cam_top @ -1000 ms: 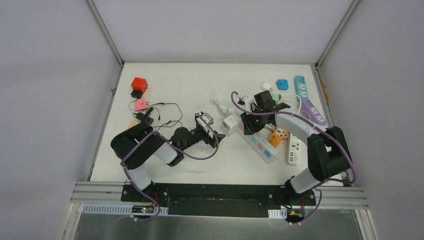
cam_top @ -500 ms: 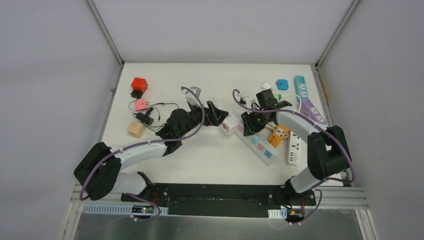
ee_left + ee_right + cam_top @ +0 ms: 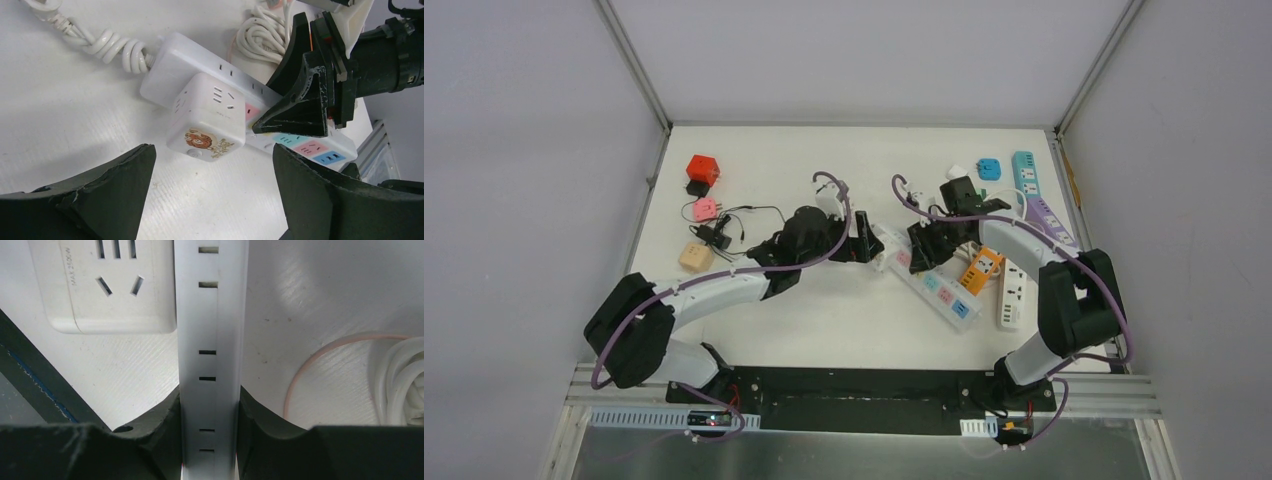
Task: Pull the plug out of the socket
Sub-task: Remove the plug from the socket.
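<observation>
Progress: left gripper (image 3: 214, 152), spread wide, has reached the cube plug (image 3: 207, 117); right gripper (image 3: 208, 405) clamps the power strip (image 3: 210, 315).

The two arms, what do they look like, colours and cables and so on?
The left arm and the right arm are built alike: white links between bulky black joints. A purple cable loops along each. The left gripper and the right gripper have matte black, wedge-shaped fingers with rough, chipped edges.
</observation>
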Motion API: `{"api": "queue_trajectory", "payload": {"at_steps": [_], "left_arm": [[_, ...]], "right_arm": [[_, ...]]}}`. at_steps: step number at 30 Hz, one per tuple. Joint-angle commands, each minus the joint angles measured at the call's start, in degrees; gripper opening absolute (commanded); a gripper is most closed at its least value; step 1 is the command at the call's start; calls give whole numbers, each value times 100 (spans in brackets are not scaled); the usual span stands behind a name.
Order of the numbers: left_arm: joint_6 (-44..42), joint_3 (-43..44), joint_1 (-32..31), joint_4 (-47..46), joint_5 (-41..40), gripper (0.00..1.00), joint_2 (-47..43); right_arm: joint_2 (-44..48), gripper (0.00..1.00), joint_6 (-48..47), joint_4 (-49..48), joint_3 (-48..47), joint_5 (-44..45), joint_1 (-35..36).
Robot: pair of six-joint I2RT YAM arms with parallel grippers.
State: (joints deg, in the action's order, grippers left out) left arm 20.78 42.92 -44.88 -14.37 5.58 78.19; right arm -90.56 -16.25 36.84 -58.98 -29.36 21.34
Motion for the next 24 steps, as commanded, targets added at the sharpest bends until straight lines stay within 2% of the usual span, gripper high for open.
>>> {"api": "queue_trajectory", "payload": {"at_steps": [1,7,15,24], "left_arm": [[-389,431,-260,282,-297,90,180],[-608,600,-468,323,-529,89,460],[-1025,983,-702,613,-1313,89,864],[-1332,1443,-964,834,-1587,83,1348]], "right_arm": [[45,0,-96,-153,-394,-522,-55],[-3,0,-106,-114,-421,-599,-86],[-22,0,-123,-105,-428,-658,-111],[-24,0,-126,-100,-430,-676,-130]]}}
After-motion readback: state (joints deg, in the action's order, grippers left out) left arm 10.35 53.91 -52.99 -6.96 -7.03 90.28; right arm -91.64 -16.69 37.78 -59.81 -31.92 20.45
